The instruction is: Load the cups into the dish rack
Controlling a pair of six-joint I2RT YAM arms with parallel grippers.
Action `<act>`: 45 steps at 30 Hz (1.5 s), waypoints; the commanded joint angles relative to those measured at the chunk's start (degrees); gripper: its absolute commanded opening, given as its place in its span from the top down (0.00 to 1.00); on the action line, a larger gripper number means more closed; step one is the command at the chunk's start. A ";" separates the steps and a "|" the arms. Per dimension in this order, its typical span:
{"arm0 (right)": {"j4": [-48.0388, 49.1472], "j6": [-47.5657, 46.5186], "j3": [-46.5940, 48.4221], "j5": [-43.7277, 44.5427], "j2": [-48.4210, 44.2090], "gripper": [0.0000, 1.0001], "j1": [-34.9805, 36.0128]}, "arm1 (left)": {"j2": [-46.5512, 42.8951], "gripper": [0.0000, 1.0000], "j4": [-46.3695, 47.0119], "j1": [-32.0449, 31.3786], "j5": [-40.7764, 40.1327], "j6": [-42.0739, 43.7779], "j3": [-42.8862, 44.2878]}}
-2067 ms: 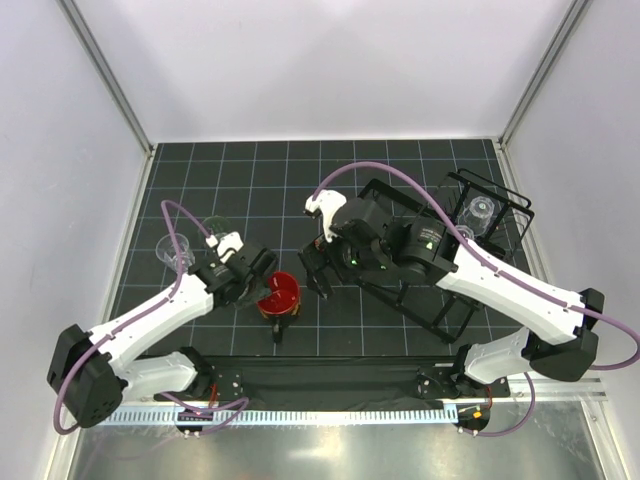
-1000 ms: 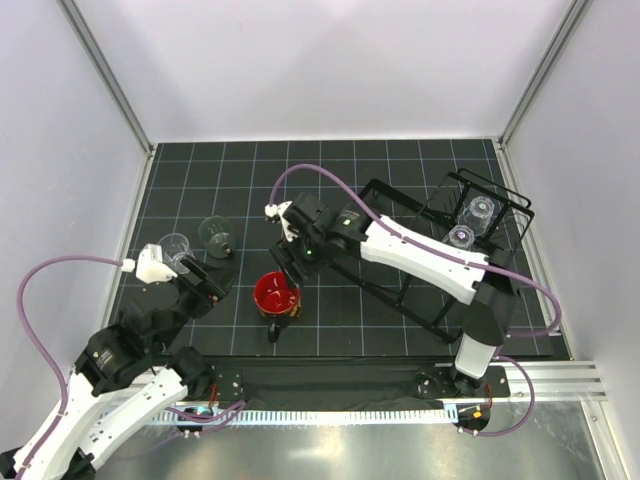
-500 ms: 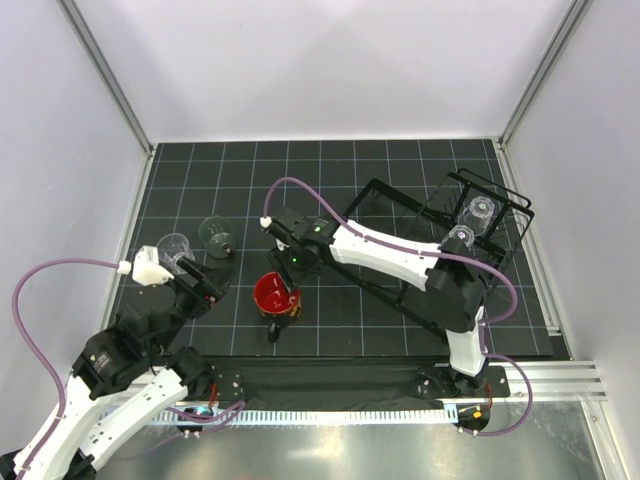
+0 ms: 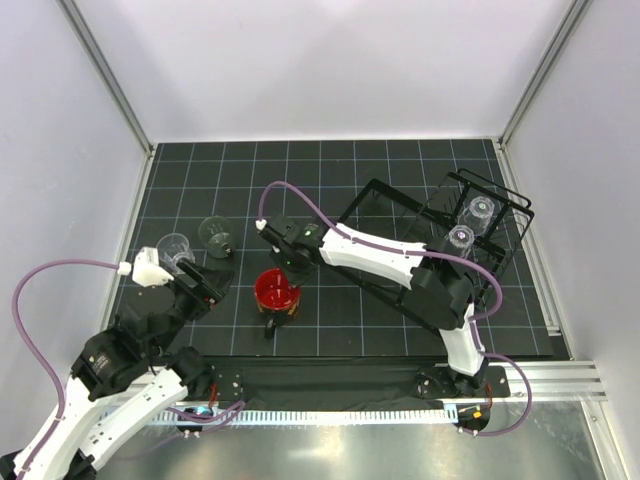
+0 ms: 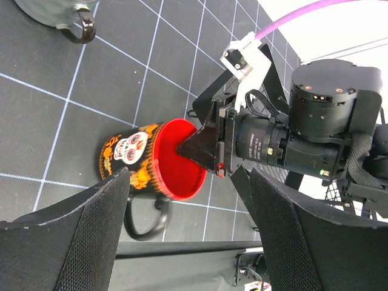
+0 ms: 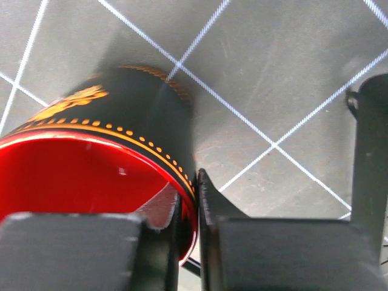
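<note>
Firmly pinched: the right gripper has its two fingers drawn together on the wall of the mug. One finger is inside the red bowl and the other on the black printed outside, at the far side of the rim. The mug stands on the grid mat, left of centre. Its long axis is upright as far as the overhead view shows, mouth to the ceiling, handle pointing toward the near edge.

The left gripper hangs just left of the mug, fingers spread wide and holding nothing, near but not touching. The dish rack lies to the mug's right, so the carry, by this reading, runs rightward and a little far, back along the right arm's own line. A grip on one wall may let the mug tilt on the lift.

Two clear tumblers sit in the rack's far right corner. Two loose tumblers wait on the mat at far left, nearest the left arm.
</note>
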 commanded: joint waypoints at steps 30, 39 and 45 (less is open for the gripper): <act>37.75 -7.59 -31.91 15.95 -72.46 0.96 0.52 | 22.23 0.14 57.78 -0.21 52.93 4.61 3.07; 42.94 -12.07 -35.60 22.37 -81.53 0.96 0.43 | 30.40 0.13 68.61 -6.52 57.77 4.52 6.32; 42.67 -15.23 -34.55 25.80 -84.17 0.96 0.43 | 32.34 0.13 69.32 -9.35 57.34 6.02 8.52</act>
